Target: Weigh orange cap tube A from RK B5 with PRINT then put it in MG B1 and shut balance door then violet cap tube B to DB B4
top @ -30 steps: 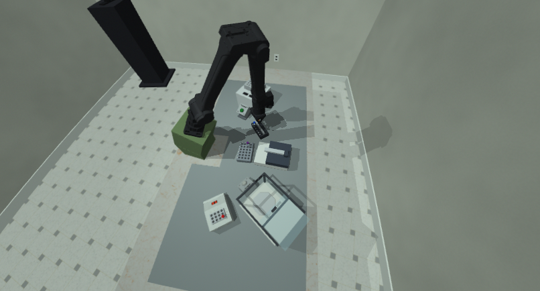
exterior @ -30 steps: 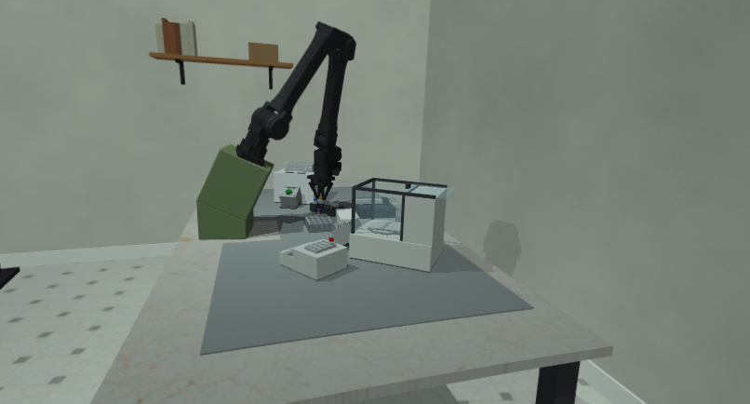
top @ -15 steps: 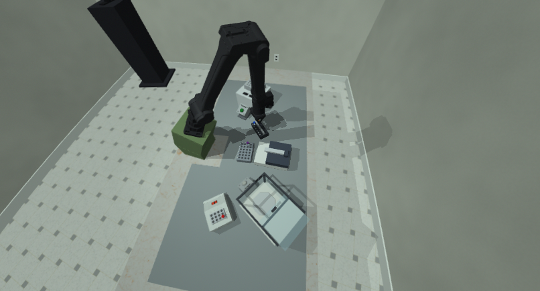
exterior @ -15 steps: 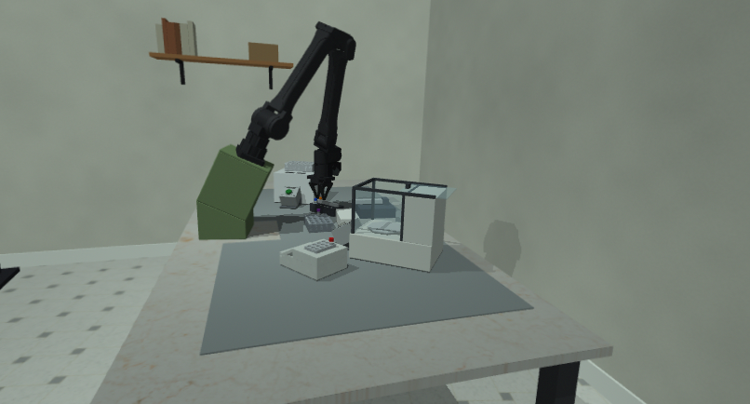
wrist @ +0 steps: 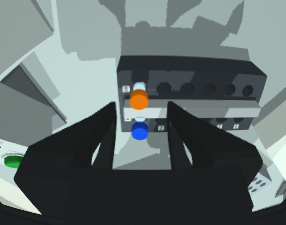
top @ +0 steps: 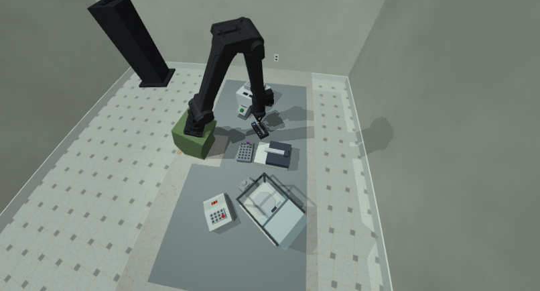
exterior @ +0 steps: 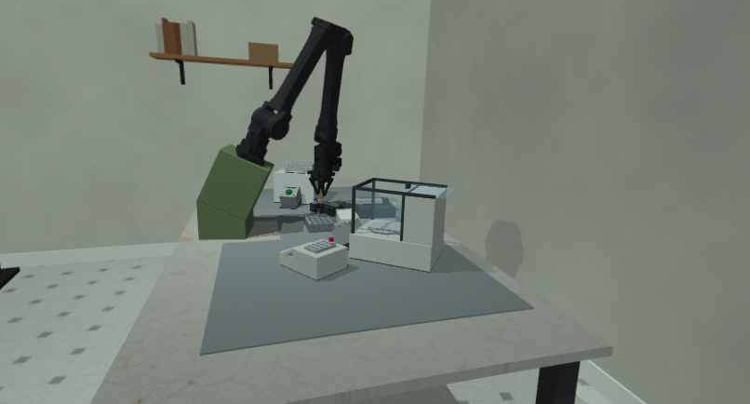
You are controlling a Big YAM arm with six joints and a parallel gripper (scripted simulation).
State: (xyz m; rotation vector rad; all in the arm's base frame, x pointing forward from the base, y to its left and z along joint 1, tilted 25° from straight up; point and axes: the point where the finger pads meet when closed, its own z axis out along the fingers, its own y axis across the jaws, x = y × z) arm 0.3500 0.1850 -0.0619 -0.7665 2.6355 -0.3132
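Observation:
My gripper (top: 260,120) (exterior: 321,193) (wrist: 141,109) is open and empty above the magnet block (exterior: 329,211) (wrist: 203,75). The orange-capped tube A (exterior: 320,197) (wrist: 139,101) stands in the block's B1 bore, below the fingertips; its depth is hard to tell. A blue-capped tube (top: 254,123) (wrist: 139,132) is in the front row beside it. The violet-capped tube B (top: 248,142) (exterior: 318,210) stands at one end of the rack (top: 245,161), between the corners. The balance (exterior: 388,253) has its door (top: 285,218) slid back, open, and no tube shows inside. Its lamp cannot be made out.
The dry block (top: 228,206) (exterior: 314,267) holds a red-capped tube (top: 222,216) (exterior: 330,239) and stands near the balance. The spectrophotometer (top: 278,161) stands behind the rack. The white mixer (top: 242,100) (exterior: 283,183) with its green button (top: 241,110) (wrist: 13,161) is beside the magnet block.

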